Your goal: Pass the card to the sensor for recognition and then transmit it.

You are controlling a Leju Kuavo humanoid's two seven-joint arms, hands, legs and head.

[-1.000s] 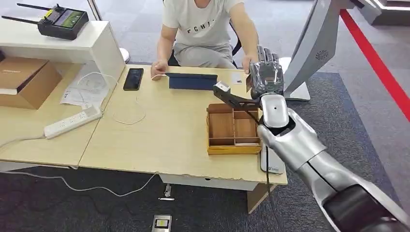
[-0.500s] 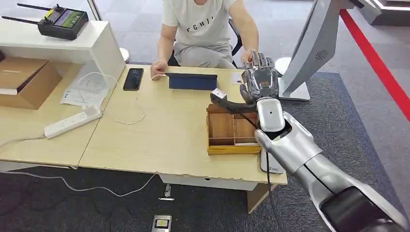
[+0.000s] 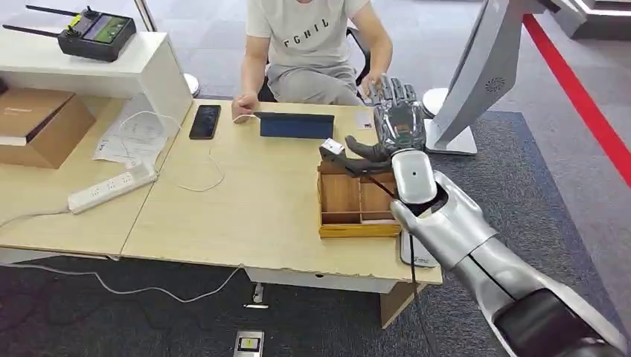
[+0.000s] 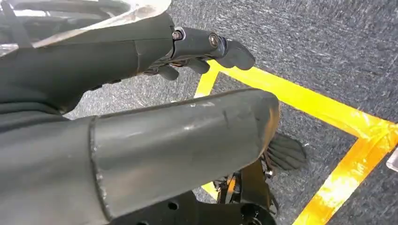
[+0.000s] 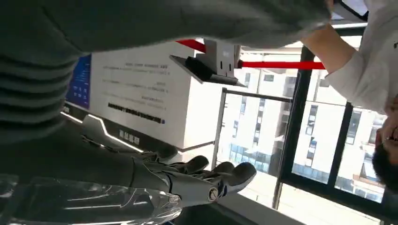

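Reaching over the wooden box with small compartments [image 3: 357, 201], the silver right hand [image 3: 394, 123] holds nothing, fingers spread; the left hand [image 4: 187, 51] hangs, fingers nearly straight and empty.

Head view: high on the body, facing forward and down over the wooden table [image 3: 245, 208], with the right hand [image 3: 398, 123] at mid-distance. Left wrist view: close behind the left hand [image 4: 197, 47], facing grey carpet [image 4: 328, 42]. Right wrist view: turned, close behind the right hand, facing windows [image 5: 309, 136]; shares that hand with the head view.
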